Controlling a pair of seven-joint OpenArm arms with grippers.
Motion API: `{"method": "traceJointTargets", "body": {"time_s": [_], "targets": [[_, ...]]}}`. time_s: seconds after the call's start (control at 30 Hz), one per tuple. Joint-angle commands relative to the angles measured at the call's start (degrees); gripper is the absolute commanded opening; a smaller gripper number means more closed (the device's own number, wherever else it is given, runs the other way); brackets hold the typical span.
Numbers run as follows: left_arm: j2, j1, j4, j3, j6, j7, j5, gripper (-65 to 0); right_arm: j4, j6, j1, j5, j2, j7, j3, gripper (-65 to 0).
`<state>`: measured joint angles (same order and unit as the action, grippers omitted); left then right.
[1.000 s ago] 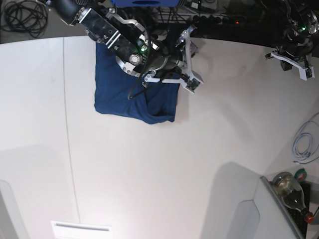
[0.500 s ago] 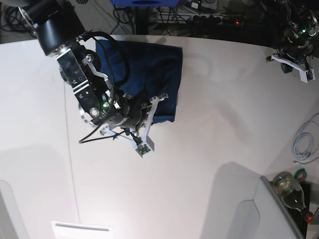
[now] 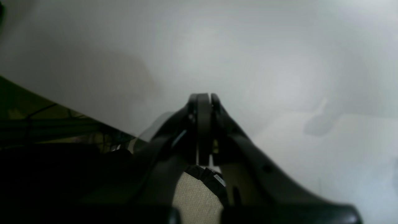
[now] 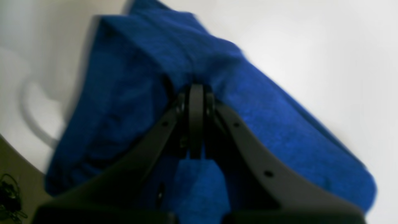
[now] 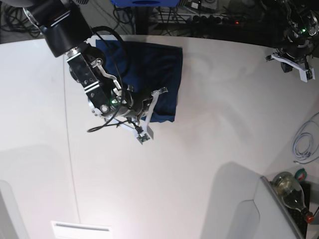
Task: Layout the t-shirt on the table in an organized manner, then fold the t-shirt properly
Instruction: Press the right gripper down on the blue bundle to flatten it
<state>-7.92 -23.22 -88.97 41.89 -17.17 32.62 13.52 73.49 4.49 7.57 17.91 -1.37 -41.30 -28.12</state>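
Robotics lab; white table [image 5: 199, 149]; cable clutter [image 5: 306, 142]

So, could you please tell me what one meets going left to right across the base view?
Table seam → right gripper over the t-shirt → left gripper → white cable.

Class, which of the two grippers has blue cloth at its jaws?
The right gripper, jaws shut on the t-shirt; the left gripper hangs over bare table.
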Motion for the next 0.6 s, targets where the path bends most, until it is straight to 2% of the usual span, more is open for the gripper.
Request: {"method": "traceJointTargets", "body": {"time_s": [0.0, 0.17, 0.27, 0.37, 0.57], "targets": [[-0.82, -0.29, -0.83, 0.35, -0.02, -1.02, 0.24, -65.0, 0.48, 0.04, 1.00, 0.07, 0.18, 0.90, 0.12, -64.8], [-1.00, -0.21, 0.22, 0.35, -0.02, -1.02, 0.24, -65.0, 3.30, -0.49, 0.91, -0.20, 1.15, 0.55, 0.12, -65.0], [-1.09, -0.03, 1.63, 0.35, -0.02, -1.02, 0.24, -65.0, 9.80, -0.58, -0.41, -0.20, -0.61, -0.86, 0.38, -65.0], [-1.09, -0.03, 1.63, 0.35, -0.02, -1.10, 0.24, -65.0, 14.46, -0.58, -1.29, -0.20, -1.05, -3.40, 0.47, -65.0], [-1.00, 0.32, 1.80, 0.35, -0.02, -1.10, 0.24, -65.0, 9.28, -0.58, -1.02, -0.20, -0.08, -3.23, 0.21, -65.0]]}}
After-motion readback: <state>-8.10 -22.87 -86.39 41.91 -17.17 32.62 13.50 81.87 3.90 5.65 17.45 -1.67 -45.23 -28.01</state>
